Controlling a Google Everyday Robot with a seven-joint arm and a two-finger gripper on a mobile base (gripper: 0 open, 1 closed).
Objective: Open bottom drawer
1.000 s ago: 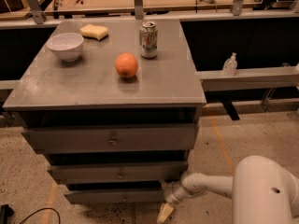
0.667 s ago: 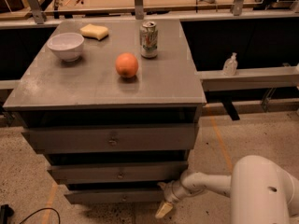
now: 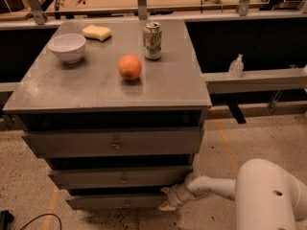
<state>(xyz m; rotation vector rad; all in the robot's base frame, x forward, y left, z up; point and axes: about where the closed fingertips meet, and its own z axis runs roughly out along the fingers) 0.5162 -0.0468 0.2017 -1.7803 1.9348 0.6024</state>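
The grey cabinet has three drawers. The bottom drawer (image 3: 115,202) is the slim lowest panel with a small round knob (image 3: 127,203). My gripper (image 3: 165,199) sits at the right end of the bottom drawer front, low near the floor, on the end of my white arm (image 3: 211,186). It is to the right of the knob, not on it. The middle drawer (image 3: 120,178) and the tall top drawer (image 3: 112,142) are above it.
On the cabinet top (image 3: 177,90) stand a white bowl (image 3: 67,47), a yellow sponge (image 3: 96,32), an orange (image 3: 130,67) and a soda can (image 3: 152,40). A sanitiser bottle (image 3: 236,66) sits on the rail at right. A black cable (image 3: 29,222) lies on the floor at left.
My gripper has moved slightly left and up, closer against the right end of the bottom drawer. The drawers and the objects on top have not moved.
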